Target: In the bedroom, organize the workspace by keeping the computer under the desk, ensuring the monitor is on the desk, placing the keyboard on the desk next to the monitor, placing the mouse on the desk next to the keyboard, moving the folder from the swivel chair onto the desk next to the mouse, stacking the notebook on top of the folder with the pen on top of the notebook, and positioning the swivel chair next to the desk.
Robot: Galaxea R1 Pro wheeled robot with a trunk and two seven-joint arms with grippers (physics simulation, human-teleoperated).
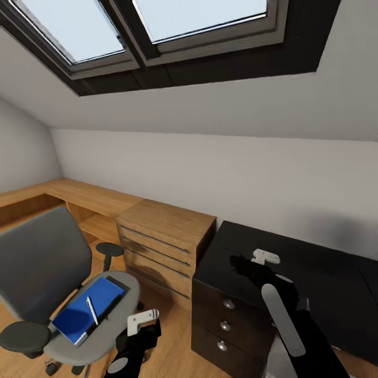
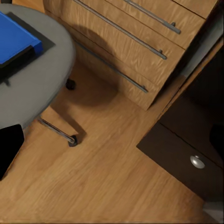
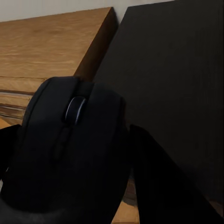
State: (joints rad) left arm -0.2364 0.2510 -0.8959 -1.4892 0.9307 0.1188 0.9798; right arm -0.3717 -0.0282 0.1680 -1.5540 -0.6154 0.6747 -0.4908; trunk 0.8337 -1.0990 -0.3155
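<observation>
The right hand (image 1: 242, 262) is clamped on the mouse (image 3: 70, 149), black fingers (image 3: 158, 182) pressing its flanks, scroll wheel up, its long axis running out toward the wall, and right beneath lies the desk (image 1: 315, 273) with its black top. Off to that hand's left stands the oak dresser (image 1: 163, 236); the left hand (image 1: 137, 325) hangs low beside the swivel chair (image 1: 47, 273), and whether it's open or closed I cannot tell. On the chair's seat just past that hand, the folder (image 1: 84, 310) lies flat, the pen (image 1: 92, 310) atop it.
</observation>
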